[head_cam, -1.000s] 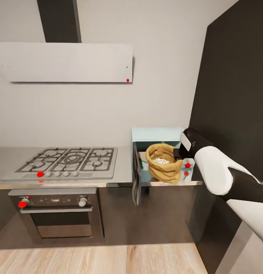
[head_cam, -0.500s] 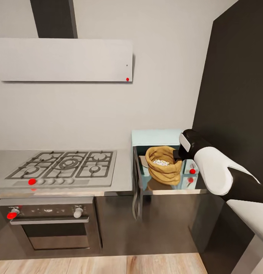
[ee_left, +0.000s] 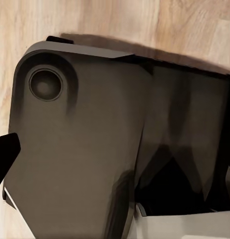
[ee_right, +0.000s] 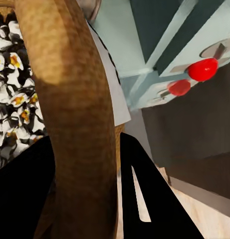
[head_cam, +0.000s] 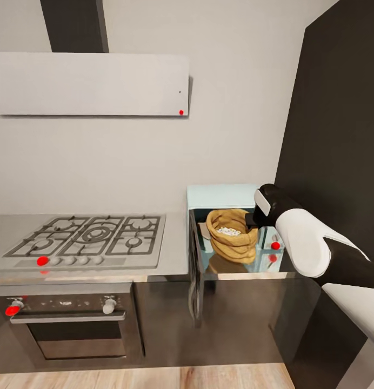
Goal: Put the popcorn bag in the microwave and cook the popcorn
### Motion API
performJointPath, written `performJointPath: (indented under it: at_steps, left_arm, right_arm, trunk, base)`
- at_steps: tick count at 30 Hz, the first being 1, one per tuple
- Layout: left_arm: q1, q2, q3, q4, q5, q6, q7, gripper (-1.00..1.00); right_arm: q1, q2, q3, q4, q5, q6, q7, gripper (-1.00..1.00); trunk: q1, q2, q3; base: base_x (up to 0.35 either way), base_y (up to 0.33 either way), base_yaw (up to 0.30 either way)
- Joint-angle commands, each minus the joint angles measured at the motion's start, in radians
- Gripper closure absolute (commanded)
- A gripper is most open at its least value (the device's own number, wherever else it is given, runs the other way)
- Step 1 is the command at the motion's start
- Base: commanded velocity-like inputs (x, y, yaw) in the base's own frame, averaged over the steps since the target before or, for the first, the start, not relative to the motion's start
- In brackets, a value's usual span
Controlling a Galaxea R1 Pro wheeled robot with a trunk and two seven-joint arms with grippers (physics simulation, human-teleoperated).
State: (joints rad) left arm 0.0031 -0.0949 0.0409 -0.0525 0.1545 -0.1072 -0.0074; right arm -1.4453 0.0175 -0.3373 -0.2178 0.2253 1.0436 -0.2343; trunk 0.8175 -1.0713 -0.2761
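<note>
The tan popcorn bag (head_cam: 232, 237) hangs in the open front of the mint-blue microwave (head_cam: 222, 194). I cannot tell whether it rests on the cavity floor. Whitish popcorn (head_cam: 228, 230) is heaped inside it. My right gripper (head_cam: 251, 220) reaches in from the right and is shut on the bag's near-right rim. In the right wrist view the rolled rim (ee_right: 80, 114) runs between the two black fingers (ee_right: 144, 199), with popcorn (ee_right: 10, 74) beside it and the microwave's red knobs (ee_right: 202, 69) beyond. The microwave door (head_cam: 194, 265) stands open, edge-on, at the left.
The steel countertop (head_cam: 173, 254) carries a gas hob (head_cam: 89, 237), above a built-in oven (head_cam: 68, 319) and below a hood (head_cam: 89, 84). A tall dark cabinet (head_cam: 338, 135) walls the right side. The left wrist view looks at my dark base (ee_left: 85, 149) over wooden floor (ee_left: 119, 20).
The head camera has shifted, so the whole counter sits lower in the picture. Relative to the microwave, my right gripper has carried the bag a little deeper into the opening.
</note>
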Motion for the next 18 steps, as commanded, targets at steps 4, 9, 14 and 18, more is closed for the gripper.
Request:
performJointPath:
  at_steps: [4, 9, 14, 18]
  left_arm:
    - [0.0, 0.0, 0.004, -0.001, 0.005, -0.002, 0.0, -1.0]
    - [0.0, 0.0, 0.004, -0.001, 0.005, -0.002, 0.0, -1.0]
    - [0.0, 0.0, 0.004, -0.001, 0.005, -0.002, 0.0, -1.0]
    - [0.0, 0.0, 0.004, -0.001, 0.005, -0.002, 0.0, -1.0]
  right_arm:
    - [-0.001, 0.001, -0.008, -0.025, 0.007, 0.004, 0.0, 1.0]
    - [-0.001, 0.001, -0.009, -0.023, 0.005, 0.004, 0.0, 1.0]
    - [-0.001, -0.001, -0.01, -0.022, 0.005, 0.004, 0.0, 1.0]
    - [-0.001, -0.001, -0.011, -0.022, 0.005, 0.004, 0.0, 1.0]
  trunk:
    - [0.0, -0.001, -0.001]
    - [0.0, -0.001, -0.001]
    - [0.0, -0.001, -0.001]
    - [0.0, -0.001, -0.001]
  base:
    - [0.286, 0.0, 0.0]
    - [0.241, 0.0, 0.0]
    - [0.189, 0.0, 0.0]
    - [0.131, 0.0, 0.0]
